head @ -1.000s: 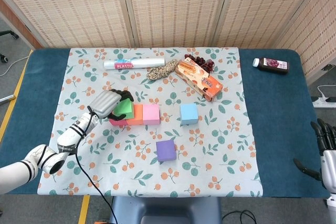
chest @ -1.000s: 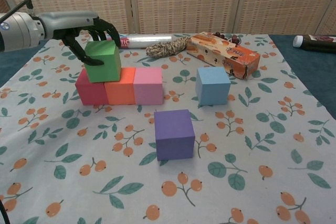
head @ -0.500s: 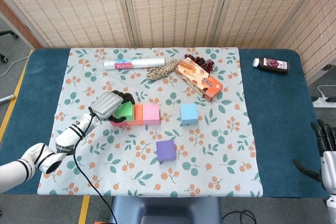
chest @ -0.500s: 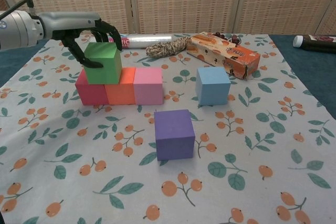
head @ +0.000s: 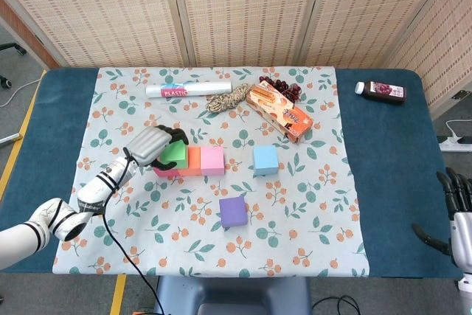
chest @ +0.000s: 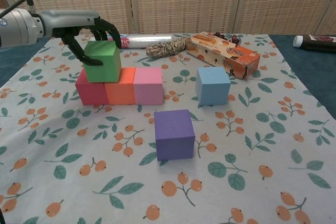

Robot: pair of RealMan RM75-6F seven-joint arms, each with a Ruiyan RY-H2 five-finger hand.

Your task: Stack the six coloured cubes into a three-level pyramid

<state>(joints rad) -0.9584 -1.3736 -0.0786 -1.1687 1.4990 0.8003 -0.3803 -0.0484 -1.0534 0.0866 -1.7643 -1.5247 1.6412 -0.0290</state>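
Our left hand (chest: pixel 86 27) curls over the green cube (chest: pixel 102 61), fingers (chest: pixel 79 50) spread around its top and far side; from the chest view they look to touch it at the left edge, but we cannot tell whether they grip it or merely rest against it. The green cube sits on the second level, resting across the red cube (chest: pixel 90 90) and the orange cube (chest: pixel 121 88). Those two stand touching in a row with the pink cube (chest: pixel 148 85) at its right end, all three flush on the flowered cloth (chest: pixel 252 145).

Right of that row, apart from it, the blue cube (chest: pixel 213 85) stands alone. Nearer to us, in front of the gap between pink and blue, the purple cube (chest: pixel 174 134) sits by itself.

Along the far side of the cloth lie a roll labelled PLASTIC (head: pixel 181 91), a coil of twine (head: pixel 228 98) just beside it, and an orange carton (head: pixel 280 112) set at an angle, with a cluster of dark red grapes (head: pixel 282 87) behind its far end. On the bare blue tabletop (head: pixel 383 182) to the far right, a dark bottle (head: pixel 381 91) lies on its side.

Our right hand (head: pixel 456 215) shows only in the head view, at the right edge beyond the tabletop, fingers upright and apart, holding nothing.
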